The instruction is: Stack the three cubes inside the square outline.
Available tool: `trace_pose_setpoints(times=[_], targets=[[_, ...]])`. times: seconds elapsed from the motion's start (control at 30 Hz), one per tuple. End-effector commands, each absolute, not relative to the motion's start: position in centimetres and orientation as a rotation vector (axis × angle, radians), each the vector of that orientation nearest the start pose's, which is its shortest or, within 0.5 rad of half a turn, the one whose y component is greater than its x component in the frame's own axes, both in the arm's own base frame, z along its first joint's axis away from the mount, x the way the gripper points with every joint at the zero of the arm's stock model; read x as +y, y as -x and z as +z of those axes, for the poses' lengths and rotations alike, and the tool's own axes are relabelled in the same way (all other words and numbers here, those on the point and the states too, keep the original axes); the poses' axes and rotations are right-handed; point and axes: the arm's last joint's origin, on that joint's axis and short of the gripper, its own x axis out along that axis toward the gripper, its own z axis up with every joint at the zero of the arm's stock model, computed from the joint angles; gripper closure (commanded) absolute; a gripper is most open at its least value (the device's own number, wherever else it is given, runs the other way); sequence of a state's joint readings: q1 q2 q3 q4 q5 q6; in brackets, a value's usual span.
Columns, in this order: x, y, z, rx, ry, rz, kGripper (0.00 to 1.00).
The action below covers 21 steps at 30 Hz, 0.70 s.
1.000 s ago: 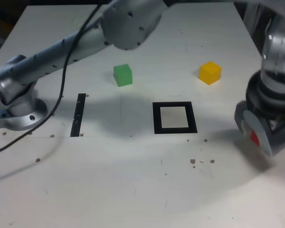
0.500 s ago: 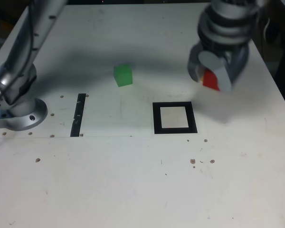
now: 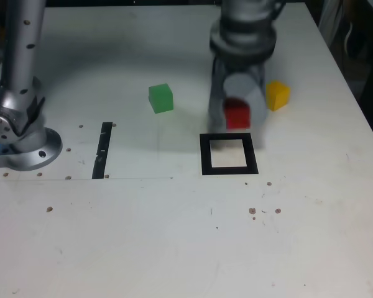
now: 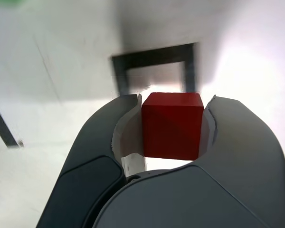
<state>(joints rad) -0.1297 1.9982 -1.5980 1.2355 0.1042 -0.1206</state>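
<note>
Claw: the claw (image 3: 237, 115) hangs from the upright arm, pointing down at the bench (image 3: 174, 236), its two grey jaws pinched tight on the red cube (image 3: 237, 115); the wrist view shows a jaw pressed against each of two opposite faces of the red cube (image 4: 172, 124).
Red cube: held off the bench, just behind the far edge of the square outline (image 3: 229, 154) in the exterior view, not over its white middle. It is a cube, so no long axis; its faces sit roughly square to the frame's sides, and one flat face looks at the exterior camera.
Square outline: flat on the bench, nothing inside it; in the wrist view the square outline (image 4: 154, 59) shows just past the cube, blurred.
Green cube: the green cube (image 3: 161, 98) rests on the bench, well to the exterior view's left of the claw, turned a little askew to the frame.
Yellow cube: the yellow cube (image 3: 277, 95) sits just beside the claw on the exterior view's right, partly hidden by it, a corner towards the camera.
Tape strip: a thin black tape strip (image 3: 102, 149) lies near the arm's base (image 3: 22, 146), its length running away from the camera.
</note>
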Motion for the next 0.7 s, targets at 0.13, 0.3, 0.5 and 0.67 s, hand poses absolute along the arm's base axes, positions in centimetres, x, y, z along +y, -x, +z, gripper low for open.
trace_pose_setpoints(times=[0.13,0.3,0.5,0.67], targets=[[-4.2,-37.2,25.3,1.708,-0.031,0.184,0.83],[-4.1,-37.8,24.7,1.758,-0.080,0.222,0.83],[-4.3,-38.0,23.6,1.780,-0.065,0.211,0.83],[-5.0,-38.2,23.3,1.768,-0.062,0.187,0.83]])
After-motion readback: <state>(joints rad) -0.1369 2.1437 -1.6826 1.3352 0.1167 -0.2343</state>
